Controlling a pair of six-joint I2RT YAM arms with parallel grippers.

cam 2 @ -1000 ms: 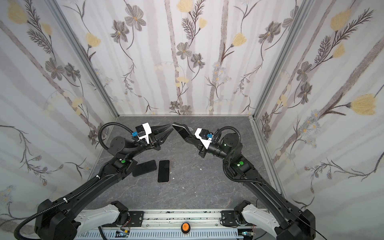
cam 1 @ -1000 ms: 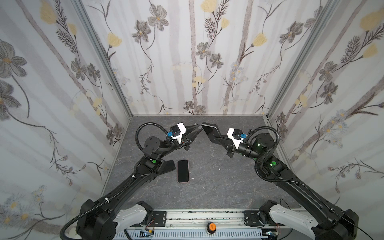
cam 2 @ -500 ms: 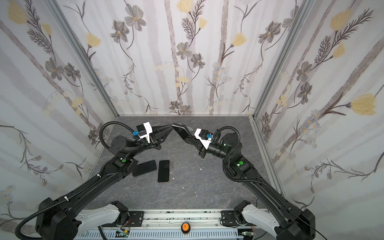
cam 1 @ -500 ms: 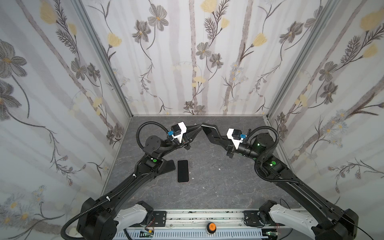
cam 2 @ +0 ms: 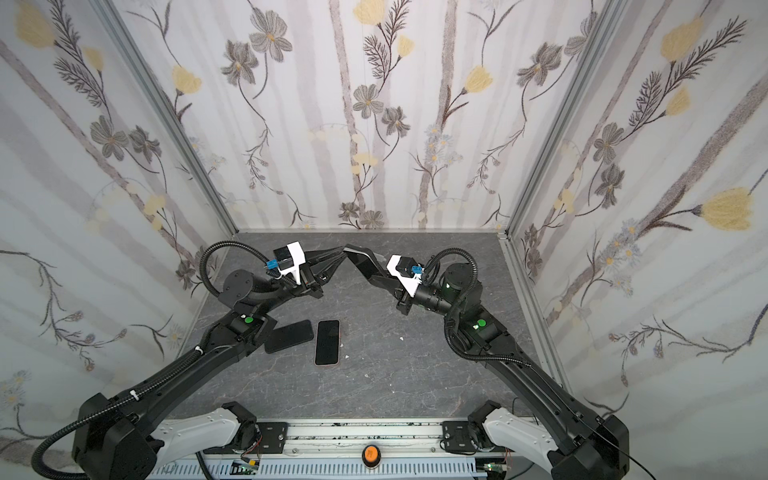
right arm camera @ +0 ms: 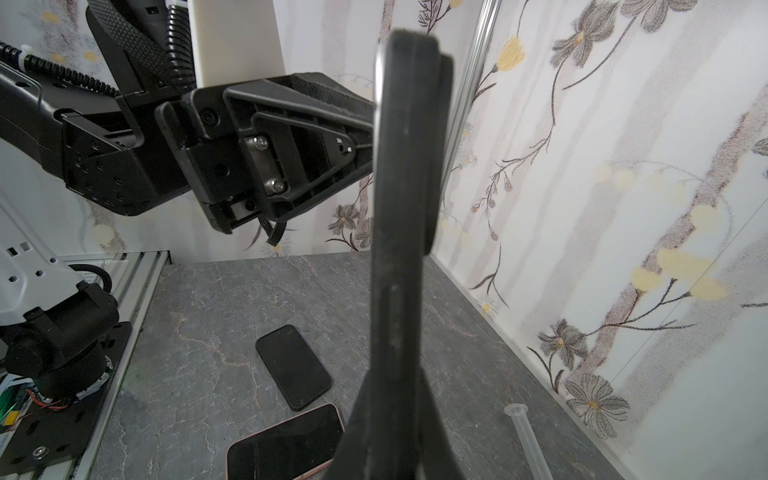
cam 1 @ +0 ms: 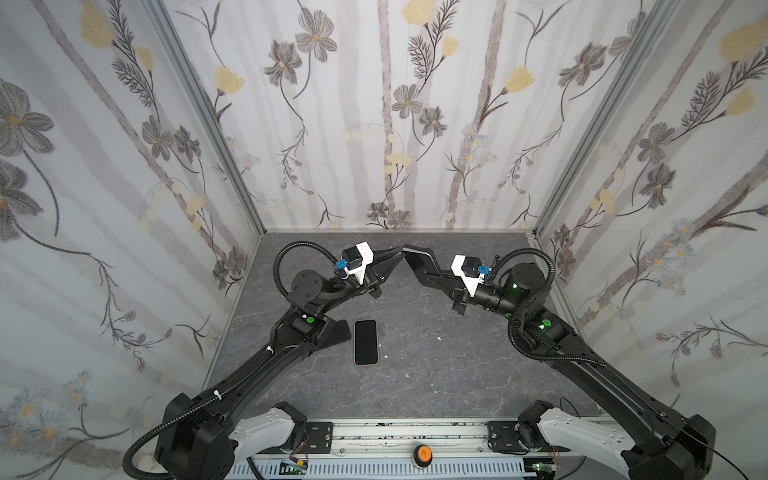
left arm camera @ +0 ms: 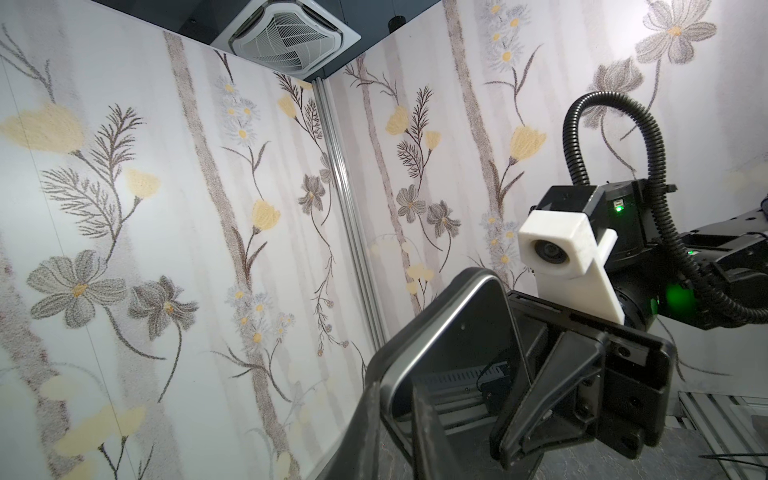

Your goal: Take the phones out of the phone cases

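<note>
Cased phone (cam 1: pixel 417 258) aloft, tilted, above back of surface (cam 1: pixel 436 374). Right gripper (cam 1: pixel 433 276) fingers clamp its lower end. Left gripper (cam 1: pixel 395 255) fingers, spread second ago, now pinch top corner: likely set for separation.

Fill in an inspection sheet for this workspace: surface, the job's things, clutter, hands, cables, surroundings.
Surface: grey veined tabletop; no spills seen.
Job's things: cased phone held up off the table between the arms; pink-edged phone lying screen up; black slab beside it, partly under the left arm, phone or case unclear.
Clutter: white specks; clear tube on the tabletop.
Hands: right hand shut on the cased phone; left hand pinching its upper edge.
Cables: black corrugated conduit loops at each wrist, clear of the phones.
Surroundings: floral walls on three sides; front rail with orange button.
</note>
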